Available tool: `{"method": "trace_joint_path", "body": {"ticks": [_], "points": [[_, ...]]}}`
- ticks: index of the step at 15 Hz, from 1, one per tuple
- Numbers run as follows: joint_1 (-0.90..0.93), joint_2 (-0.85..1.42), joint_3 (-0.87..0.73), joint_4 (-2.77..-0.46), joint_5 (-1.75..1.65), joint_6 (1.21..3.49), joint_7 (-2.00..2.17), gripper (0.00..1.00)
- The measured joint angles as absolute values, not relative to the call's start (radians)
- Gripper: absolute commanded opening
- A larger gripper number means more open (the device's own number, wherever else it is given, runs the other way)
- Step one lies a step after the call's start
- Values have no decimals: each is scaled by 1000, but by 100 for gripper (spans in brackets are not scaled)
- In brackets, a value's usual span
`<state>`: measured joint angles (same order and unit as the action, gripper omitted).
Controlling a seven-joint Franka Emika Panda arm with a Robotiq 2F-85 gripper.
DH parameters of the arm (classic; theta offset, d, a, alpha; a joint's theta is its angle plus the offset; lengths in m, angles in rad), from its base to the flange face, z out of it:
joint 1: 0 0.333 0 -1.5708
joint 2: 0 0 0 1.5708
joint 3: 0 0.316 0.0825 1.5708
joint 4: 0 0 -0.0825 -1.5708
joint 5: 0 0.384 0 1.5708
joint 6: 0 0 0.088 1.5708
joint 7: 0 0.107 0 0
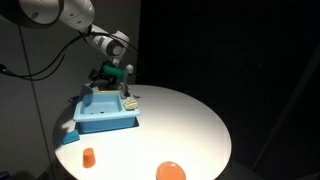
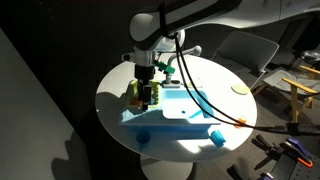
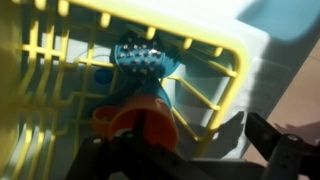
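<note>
The orange cup (image 3: 128,115) lies inside the yellow rack (image 3: 180,35), low among the wires. In the wrist view it sits at about seven o'clock from the picture's centre. It seems tipped on its side, and the wires probably keep it from rolling. A blue knobbly piece (image 3: 140,57), perhaps a scrubber, lies just beside it at twelve o'clock. Both rest on the rack's floor; whether they touch I cannot tell.

The gripper (image 3: 200,155) hangs straight above the rack with its fingers spread wide apart and nothing between them. One dark finger (image 3: 110,160) overlaps the cup in the wrist view and the other (image 3: 285,150) stands off at three o'clock. Such a wide stance would let it come down either side of something in the rack.

In an exterior view the rack sits at the twelve o'clock end of a blue toy sink (image 1: 100,122), likely as its draining side. The sink stands near the nine o'clock edge of a round white table (image 1: 190,120). A second cup (image 1: 89,156), also orange, stands upright at about seven o'clock on the table, well apart from the sink. An orange plate (image 1: 171,171) lies at six o'clock by the rim.
</note>
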<state>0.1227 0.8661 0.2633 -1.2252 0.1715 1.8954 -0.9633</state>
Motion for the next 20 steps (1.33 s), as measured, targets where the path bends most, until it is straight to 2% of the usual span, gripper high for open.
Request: {"method": "trace_joint_path", "body": {"ticks": [20], "points": [[127, 868, 308, -1249, 230, 1869, -963, 100]]}}
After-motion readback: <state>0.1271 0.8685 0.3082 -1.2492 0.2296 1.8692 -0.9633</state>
